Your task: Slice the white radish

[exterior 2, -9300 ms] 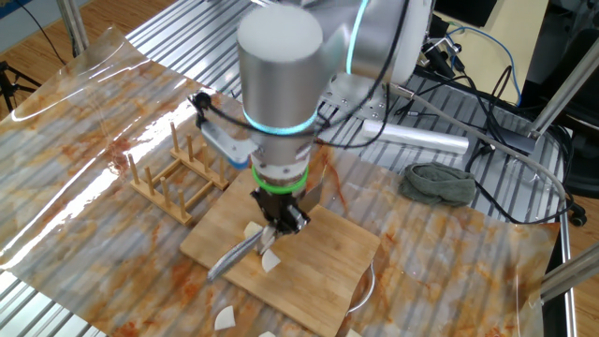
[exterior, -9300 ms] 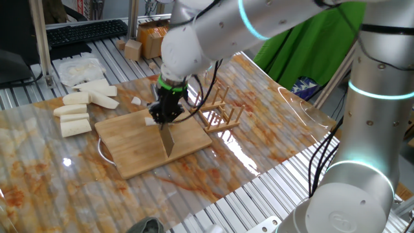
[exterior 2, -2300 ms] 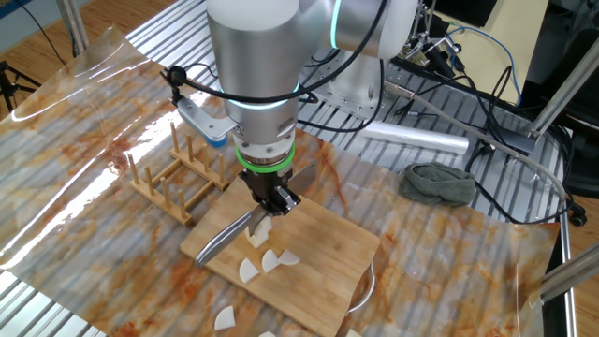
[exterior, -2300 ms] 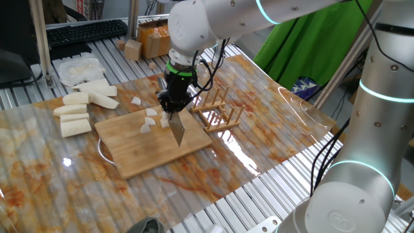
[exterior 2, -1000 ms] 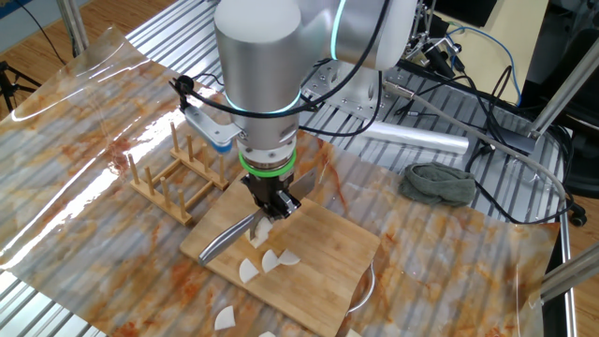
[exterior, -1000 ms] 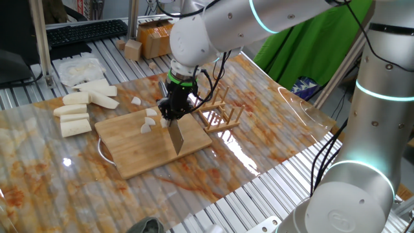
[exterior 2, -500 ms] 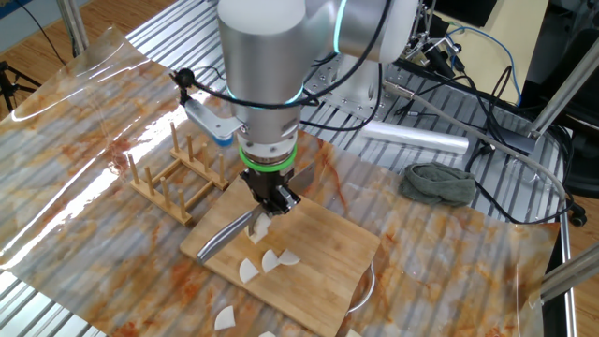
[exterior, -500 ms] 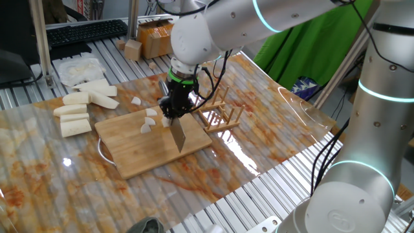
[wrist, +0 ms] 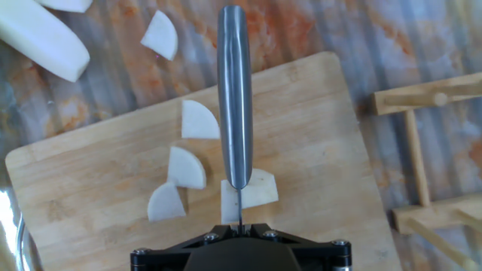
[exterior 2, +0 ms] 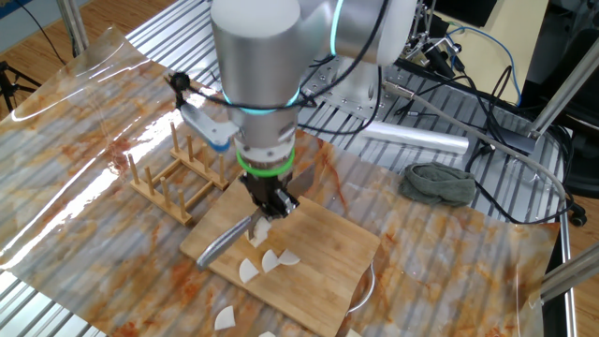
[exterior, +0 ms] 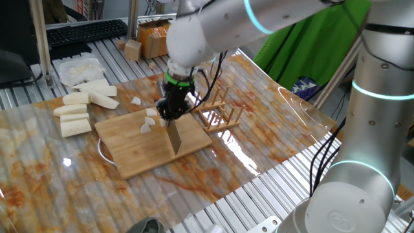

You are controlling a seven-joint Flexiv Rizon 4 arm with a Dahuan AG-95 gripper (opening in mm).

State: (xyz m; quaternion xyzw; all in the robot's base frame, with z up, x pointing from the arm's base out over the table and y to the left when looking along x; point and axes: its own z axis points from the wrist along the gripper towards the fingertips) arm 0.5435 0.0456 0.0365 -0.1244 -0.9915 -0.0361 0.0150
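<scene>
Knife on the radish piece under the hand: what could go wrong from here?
1. The knife sits over a small radish piece that nothing holds; it may slide or flip.
2. Three cut wedges lie loose just beside the blade and could get knocked.
3. The wooden rack stands close beside the cutting board; a sideways swing might hit it.

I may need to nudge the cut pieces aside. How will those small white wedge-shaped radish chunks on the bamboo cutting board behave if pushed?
The small white wedge-shaped radish chunks lie flat on cut faces, so they should slide rather than roll. They look thin and light, so probably easy to scatter. Their freshly cut faces may be damp and could cling slightly to the bamboo cutting board.
</scene>
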